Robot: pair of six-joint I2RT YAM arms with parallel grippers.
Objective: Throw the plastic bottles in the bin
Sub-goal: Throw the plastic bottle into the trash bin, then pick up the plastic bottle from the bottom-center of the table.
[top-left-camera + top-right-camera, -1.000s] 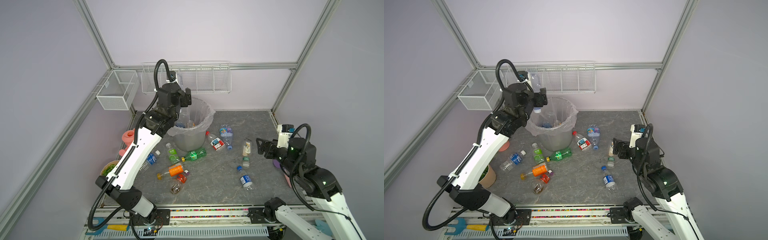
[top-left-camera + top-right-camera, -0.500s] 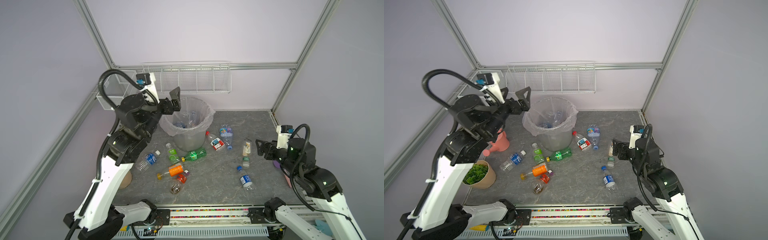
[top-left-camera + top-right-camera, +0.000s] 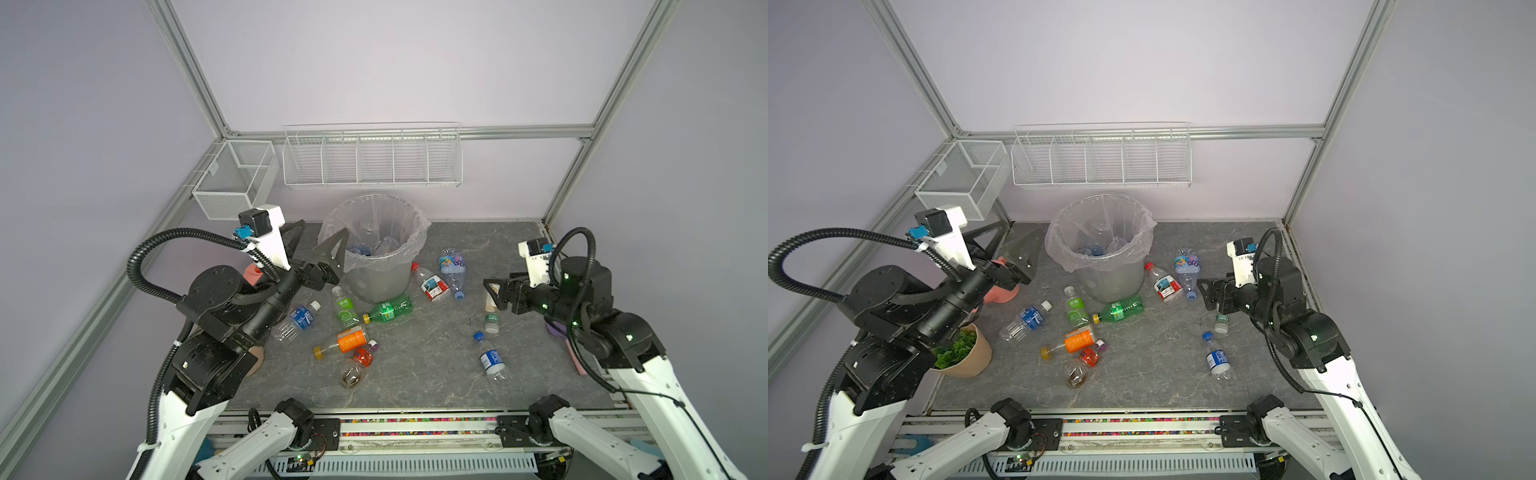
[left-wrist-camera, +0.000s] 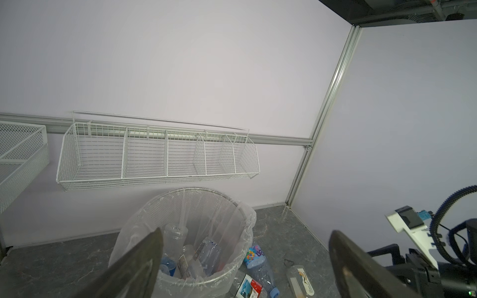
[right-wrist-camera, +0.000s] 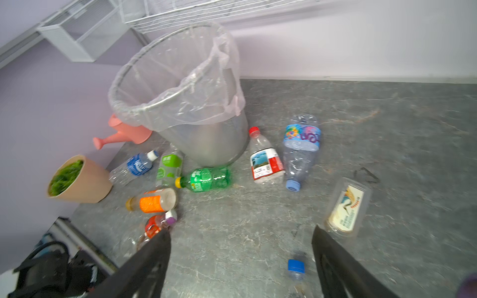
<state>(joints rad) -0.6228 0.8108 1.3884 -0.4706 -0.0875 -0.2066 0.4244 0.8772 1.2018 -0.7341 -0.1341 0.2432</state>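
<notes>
Left wrist view: left gripper (image 4: 246, 233) has its fingers spread wide with nothing between them. Just ahead of and below the fingertips stands the bin (image 4: 201, 189), its clear liner folded over the rim. Several clear bottles (image 4: 204, 254) lie inside it. Judgement: empty and open beside the rim, this arm is free for another pick.

Right wrist view: right gripper (image 5: 241, 231) also has its fingers apart and empty, tilted down toward the tabletop. Below the gap between them lies a small blue-capped bottle (image 5: 296, 268), untouched. Just past one fingertip is a flat clear bottle with a bird label (image 5: 347, 209). Farther out, a red-capped bottle (image 5: 265, 160) and a crushed blue-labelled bottle (image 5: 300, 152) lie side by side near the bin wall. A green bottle (image 5: 206, 179) lies at the bin's base.

Judgement: the wide stance suits straddling the blue-capped bottle, the nearest target. About ten bottles remain on the table, so the task is partway done.
</notes>
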